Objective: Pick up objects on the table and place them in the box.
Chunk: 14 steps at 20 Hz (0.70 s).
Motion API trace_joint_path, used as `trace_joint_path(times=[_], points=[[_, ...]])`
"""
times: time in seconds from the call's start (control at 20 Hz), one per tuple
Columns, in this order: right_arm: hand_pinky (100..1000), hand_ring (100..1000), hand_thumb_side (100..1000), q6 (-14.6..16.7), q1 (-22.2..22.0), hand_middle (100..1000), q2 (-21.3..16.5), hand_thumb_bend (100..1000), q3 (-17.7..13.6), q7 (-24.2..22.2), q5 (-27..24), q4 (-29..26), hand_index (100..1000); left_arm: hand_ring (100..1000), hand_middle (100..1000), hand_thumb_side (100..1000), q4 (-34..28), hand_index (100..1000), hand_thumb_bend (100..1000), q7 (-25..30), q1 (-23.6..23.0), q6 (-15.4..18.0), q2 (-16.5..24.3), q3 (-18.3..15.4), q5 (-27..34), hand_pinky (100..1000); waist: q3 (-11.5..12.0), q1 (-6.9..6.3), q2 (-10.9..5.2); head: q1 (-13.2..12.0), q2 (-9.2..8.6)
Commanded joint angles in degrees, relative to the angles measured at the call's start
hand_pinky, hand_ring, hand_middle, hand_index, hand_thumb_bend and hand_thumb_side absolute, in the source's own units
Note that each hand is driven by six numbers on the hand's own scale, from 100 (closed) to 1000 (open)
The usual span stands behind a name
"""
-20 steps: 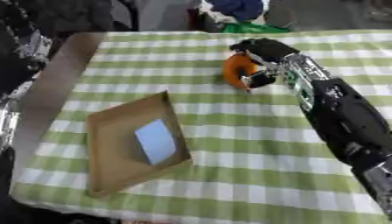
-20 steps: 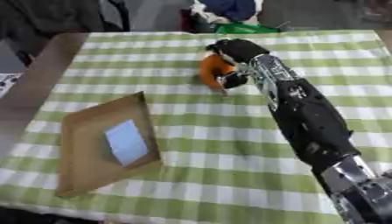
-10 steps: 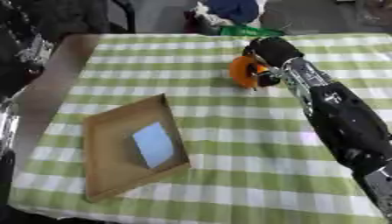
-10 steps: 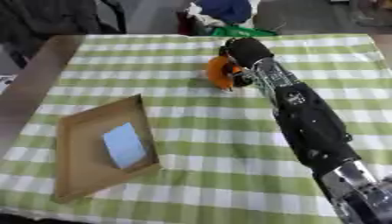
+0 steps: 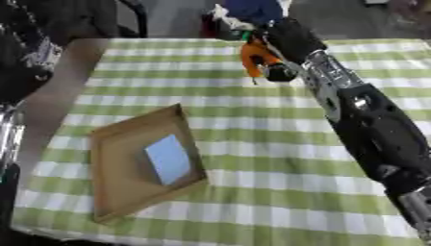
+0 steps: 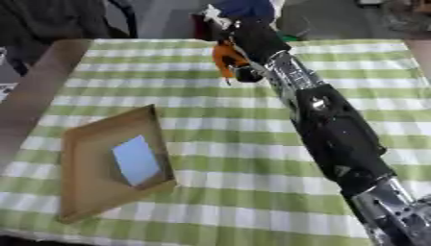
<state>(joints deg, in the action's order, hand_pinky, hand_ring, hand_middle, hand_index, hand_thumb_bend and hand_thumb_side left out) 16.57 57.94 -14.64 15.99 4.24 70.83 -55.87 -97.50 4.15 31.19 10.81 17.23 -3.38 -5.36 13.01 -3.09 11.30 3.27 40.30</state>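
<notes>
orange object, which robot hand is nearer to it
Right. The right robot hand is curled round the orange object at the table's far side; the left robot hand shows only at the left edge of the left eye view.

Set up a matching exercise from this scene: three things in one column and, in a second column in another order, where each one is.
Things:
1. orange object
2. pale blue card
3. right hand

Places:
A. lying inside the cardboard box
B. reaching over the far side of the checked tablecloth
C. held in the fingers

Pairs: 1-C, 2-A, 3-B
</notes>
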Motion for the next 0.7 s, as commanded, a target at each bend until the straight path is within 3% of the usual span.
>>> trace_joint_path(times=[0.05,0.3,0.7], points=[[722,552,100,2.5,1.4,172,1.0,100,2.4,-2.2,-3.4,-3.3,729,507,515,487,-1.1,769,384,0.1,0.6,0.1,1.5,-0.2,-0.1,472,0.4,-0.19,-1.26,0.3,0.39],[731,560,100,6.9,1.1,180,4.3,100,5.8,-7.0,-6.7,-3.3,737,507,516,487,-1.2,769,386,0.4,0.8,0.1,1.2,0.0,0.0,472,1.0,-0.37,-1.31,0.9,0.68],[742,575,100,10.8,0.0,201,8.2,100,7.6,-11.8,-7.6,-3.3,758,508,516,488,-1.2,769,387,0.7,0.9,0.2,0.8,0.1,0.1,472,1.4,-0.37,-1.36,1.0,0.96]])
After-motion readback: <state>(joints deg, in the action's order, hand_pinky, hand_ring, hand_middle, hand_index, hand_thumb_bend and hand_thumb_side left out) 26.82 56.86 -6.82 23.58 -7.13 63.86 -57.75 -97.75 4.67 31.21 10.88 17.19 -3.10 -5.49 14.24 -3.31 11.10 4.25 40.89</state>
